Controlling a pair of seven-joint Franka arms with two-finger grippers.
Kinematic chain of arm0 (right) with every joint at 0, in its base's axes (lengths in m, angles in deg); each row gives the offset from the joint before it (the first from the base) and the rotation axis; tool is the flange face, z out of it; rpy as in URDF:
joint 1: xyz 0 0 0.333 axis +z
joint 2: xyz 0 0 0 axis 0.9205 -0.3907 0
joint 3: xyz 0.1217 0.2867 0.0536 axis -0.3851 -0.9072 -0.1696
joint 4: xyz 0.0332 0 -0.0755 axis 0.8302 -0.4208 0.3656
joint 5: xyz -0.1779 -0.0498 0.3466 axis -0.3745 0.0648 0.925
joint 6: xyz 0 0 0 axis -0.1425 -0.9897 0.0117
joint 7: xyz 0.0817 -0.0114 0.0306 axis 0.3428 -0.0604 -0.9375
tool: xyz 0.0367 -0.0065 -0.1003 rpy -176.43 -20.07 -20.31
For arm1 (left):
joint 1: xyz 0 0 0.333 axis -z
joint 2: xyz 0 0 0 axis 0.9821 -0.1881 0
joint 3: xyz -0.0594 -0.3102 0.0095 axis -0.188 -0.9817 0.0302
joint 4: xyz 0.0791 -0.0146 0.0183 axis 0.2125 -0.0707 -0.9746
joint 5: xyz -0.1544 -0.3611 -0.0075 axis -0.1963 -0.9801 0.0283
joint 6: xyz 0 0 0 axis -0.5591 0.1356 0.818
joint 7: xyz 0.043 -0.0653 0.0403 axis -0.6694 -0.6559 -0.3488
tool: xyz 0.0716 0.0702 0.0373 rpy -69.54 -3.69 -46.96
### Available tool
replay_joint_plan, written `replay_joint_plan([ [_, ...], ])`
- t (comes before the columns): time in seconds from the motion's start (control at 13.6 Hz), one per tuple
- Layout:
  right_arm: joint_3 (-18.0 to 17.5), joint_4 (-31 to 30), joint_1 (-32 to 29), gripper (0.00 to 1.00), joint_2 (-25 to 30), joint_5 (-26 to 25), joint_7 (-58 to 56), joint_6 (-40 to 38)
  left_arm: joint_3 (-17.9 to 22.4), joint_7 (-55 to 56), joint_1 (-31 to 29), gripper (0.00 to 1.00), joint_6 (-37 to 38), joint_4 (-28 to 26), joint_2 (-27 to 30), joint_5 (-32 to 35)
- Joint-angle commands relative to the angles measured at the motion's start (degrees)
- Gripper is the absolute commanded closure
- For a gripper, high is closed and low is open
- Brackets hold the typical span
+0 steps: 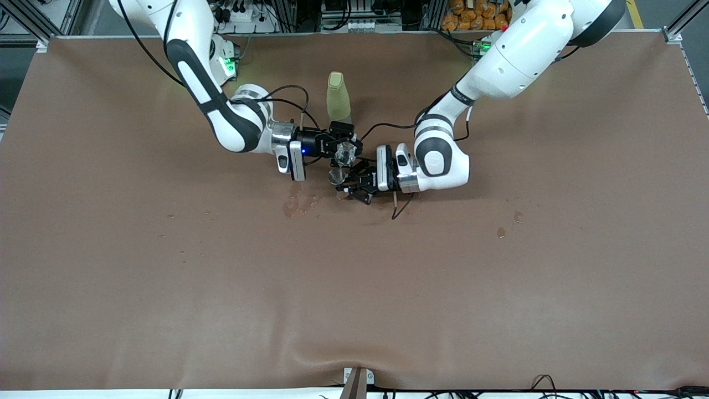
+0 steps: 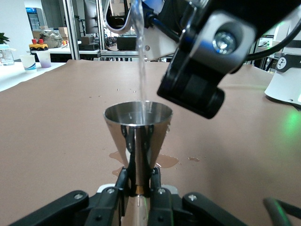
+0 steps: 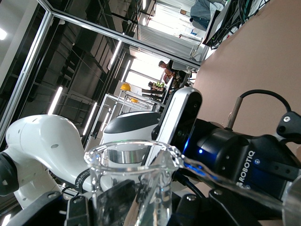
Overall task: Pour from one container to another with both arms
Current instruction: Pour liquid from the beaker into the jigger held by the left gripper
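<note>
A thin stream of clear liquid [image 2: 140,56] falls into the polished metal cone-shaped measuring cup [image 2: 138,123], which stands upright with its narrow waist clamped between the fingers of the left gripper [image 2: 136,190]. The stream comes from the clear glass beaker with a pouring lip [image 3: 134,162], tipped over and held tight by the right gripper [image 1: 339,145], directly above the metal cup's open mouth. In the front view the two grippers meet near the middle of the brown table cover [image 1: 354,288], the left gripper [image 1: 354,184] just under the right one, the tilted beaker [image 1: 344,153] over the cup [image 1: 336,176].

The pour turns on that vertical line: lip above mouth, the cup's long axis upright. The step in hand looks like mid-pour; any sideways drift of either arm would likely send liquid onto the cover, where wet patches [image 1: 293,204] already lie below the grippers.

A pale yellow-green capped bottle [image 1: 338,100] stands just beside the right gripper, toward the bases. Elsewhere the cover offers plenty of open room.
</note>
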Motion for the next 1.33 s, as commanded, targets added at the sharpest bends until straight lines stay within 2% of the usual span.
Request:
replay_joint_plan([
  [0.0, -0.1, -0.5, 0.3, 1.00, 1.6, 1.7, 0.9, 0.4, -0.8, -1.9, -1.0, 1.00, 0.2, -2.4, 2.3, -2.1],
  [1.25, -0.7, -0.5, 0.3, 1.00, 1.7, 3.1, 5.8, 0.3, -0.8, -1.8, -1.2, 1.00, 0.2, -2.3, 2.2, -2.1],
])
